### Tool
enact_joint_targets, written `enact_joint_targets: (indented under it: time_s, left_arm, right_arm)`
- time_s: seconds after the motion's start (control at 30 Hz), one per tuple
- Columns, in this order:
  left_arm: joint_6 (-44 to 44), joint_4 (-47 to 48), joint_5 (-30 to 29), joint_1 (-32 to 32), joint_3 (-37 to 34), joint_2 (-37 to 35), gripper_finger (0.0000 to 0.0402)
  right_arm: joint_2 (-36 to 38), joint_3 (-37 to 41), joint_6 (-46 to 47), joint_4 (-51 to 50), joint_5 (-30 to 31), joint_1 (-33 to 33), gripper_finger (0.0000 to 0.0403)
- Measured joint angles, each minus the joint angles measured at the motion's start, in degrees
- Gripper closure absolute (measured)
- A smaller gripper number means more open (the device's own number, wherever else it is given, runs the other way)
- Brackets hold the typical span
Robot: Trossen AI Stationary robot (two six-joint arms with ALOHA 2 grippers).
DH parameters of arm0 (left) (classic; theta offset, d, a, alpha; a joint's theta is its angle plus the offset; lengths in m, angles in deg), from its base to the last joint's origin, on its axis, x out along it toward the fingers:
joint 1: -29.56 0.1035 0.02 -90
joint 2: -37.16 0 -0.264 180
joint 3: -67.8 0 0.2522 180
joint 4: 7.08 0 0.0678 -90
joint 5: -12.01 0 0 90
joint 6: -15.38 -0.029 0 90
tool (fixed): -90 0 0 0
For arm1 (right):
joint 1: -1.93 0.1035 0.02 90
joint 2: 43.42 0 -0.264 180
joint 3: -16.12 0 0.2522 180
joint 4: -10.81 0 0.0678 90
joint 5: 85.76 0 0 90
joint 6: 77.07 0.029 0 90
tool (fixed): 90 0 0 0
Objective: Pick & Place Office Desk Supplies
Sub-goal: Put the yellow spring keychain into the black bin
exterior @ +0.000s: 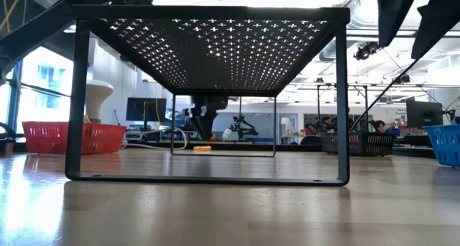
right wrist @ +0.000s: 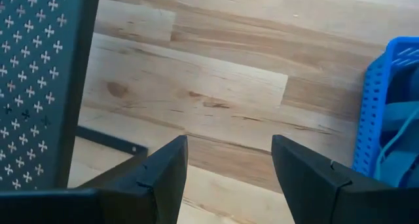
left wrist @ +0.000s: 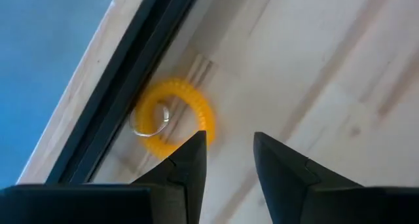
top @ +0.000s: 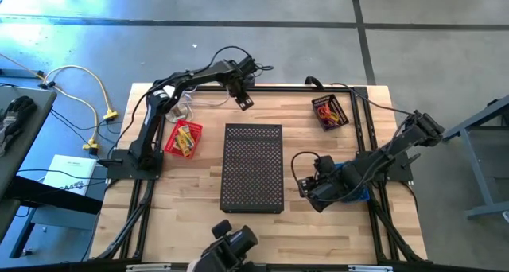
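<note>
A yellow coiled loop [left wrist: 173, 116] lies flat on the bench [left wrist: 314, 73], curled into an open ring whose gap, holding a small metal ring, faces the dark frame rail [left wrist: 114, 86] at the bench edge; being round, it has no clear long axis. It sits just ahead of the left gripper [left wrist: 229, 152], off one fingertip, its fingers parted and empty. The right gripper [right wrist: 229, 160] hovers over bare bench, fingers apart and empty, between the perforated black stand [right wrist: 36, 73] and a blue basket [right wrist: 380, 119]
</note>
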Motion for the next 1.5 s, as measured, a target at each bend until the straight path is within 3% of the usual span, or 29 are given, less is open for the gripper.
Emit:
enact_joint_targets:
  time_s: [0.73, 1.27, 1.5]
  left_arm:
    - [-1.86, -2.47, -3.09, 0.51, 0.23, 4.92, 0.0286]
    - [-4.83, -1.93, -3.25, 0.32, 0.15, 6.48, 0.0389]
    - [-5.21, -1.93, -4.53, -0.46, 0.09, 6.45, 0.0397]
  right_arm:
    - [0.0, 0.0, -1.5, 2.53, 0.04, -0.36, 0.0194]
    - [0.0, 0.0, -2.95, 2.77, 0.05, -0.36, 0.0194]
    - [-0.02, 0.0, -3.82, 2.77, 0.06, -0.36, 0.0194]
